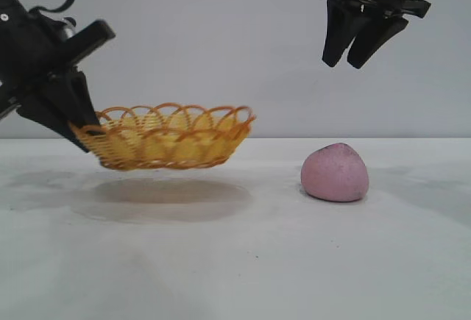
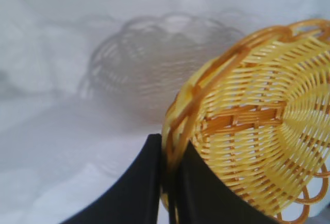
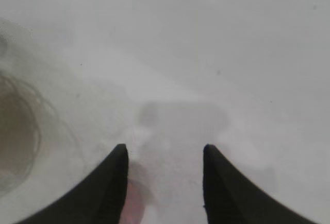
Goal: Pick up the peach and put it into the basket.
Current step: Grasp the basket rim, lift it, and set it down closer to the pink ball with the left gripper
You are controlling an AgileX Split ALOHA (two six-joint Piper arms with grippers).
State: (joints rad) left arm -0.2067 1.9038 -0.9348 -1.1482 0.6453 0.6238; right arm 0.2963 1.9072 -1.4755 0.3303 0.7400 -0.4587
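The dull pink peach (image 1: 335, 172) lies on the white table at the right. A sliver of it shows in the right wrist view (image 3: 135, 206). The yellow wicker basket (image 1: 171, 137) with an orange looped rim hangs tilted a little above the table at the left. My left gripper (image 1: 79, 130) is shut on the basket's rim at its left end; the left wrist view shows the rim (image 2: 178, 131) pinched between my left gripper's fingers (image 2: 171, 149). My right gripper (image 1: 352, 61) is open and empty, high above the peach.
The basket's shadow (image 1: 165, 195) lies on the table below it. The white table surface (image 1: 235, 261) stretches across the front, with a plain grey wall behind.
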